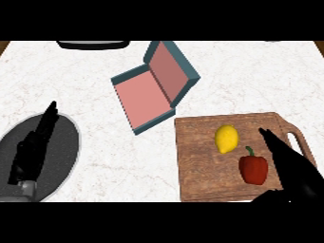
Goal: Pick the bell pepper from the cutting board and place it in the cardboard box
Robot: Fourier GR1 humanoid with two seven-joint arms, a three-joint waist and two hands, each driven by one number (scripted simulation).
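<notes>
Red pepper (253,168) lies on the board (199,185), just below a lemon (226,138). Right hand (290,163), fingers straight, is just right of the pepper. Open box (147,97) sits up-left of the board. Left hand (33,144), fingers straight, rests over a grey plate (66,142).

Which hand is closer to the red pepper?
The right hand. Its straight fingers lie just right of the bell pepper on the cutting board. The left hand rests far off to the left, over a dark plate.
</notes>
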